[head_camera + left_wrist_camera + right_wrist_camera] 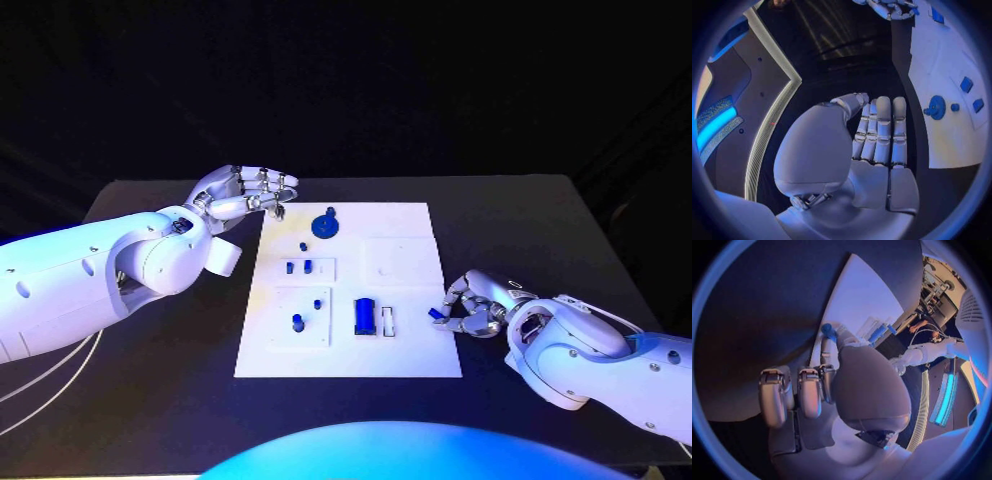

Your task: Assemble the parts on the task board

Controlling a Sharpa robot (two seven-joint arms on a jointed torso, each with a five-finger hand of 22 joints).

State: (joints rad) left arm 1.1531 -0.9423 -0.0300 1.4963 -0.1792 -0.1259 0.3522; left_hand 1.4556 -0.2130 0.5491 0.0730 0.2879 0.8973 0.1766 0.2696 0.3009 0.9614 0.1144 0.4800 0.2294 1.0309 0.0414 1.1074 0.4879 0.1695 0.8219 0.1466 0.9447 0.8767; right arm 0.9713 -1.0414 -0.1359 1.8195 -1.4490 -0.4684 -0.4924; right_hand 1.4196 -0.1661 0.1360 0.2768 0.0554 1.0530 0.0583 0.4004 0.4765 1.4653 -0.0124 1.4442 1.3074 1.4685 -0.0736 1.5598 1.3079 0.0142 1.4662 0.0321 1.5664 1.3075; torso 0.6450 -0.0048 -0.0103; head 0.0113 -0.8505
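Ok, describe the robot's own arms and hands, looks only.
Both arms are glossy white, with rounded, bulbous shells. The left arm trails thin pale cables beneath it. The right arm has the same smooth casing. The left hand and right hand are silver, with segmented metallic fingers.

Table (173, 400) is looking matt black, smooth, w/ no sheen. Task board (404, 225) is reading as flat white plastic, matt, smooth, w/ shallow recessed panels. Parts are showing as smooth blue plastic: round knobbed disc (327, 226) w/ a slight gloss, rectangular block (365, 316) looking satin. Small blue piece (436, 313) at the right hand (472, 310) is looking like the same plastic. Both hands are appearing as silvery metal-look segments, semi-glossy, catching highlights; left hand (248, 192) is showing smooth rounded shells, dark seams btwn segments. Arm covers (87, 280) are looking like glossy white moulded plastic, smooth.
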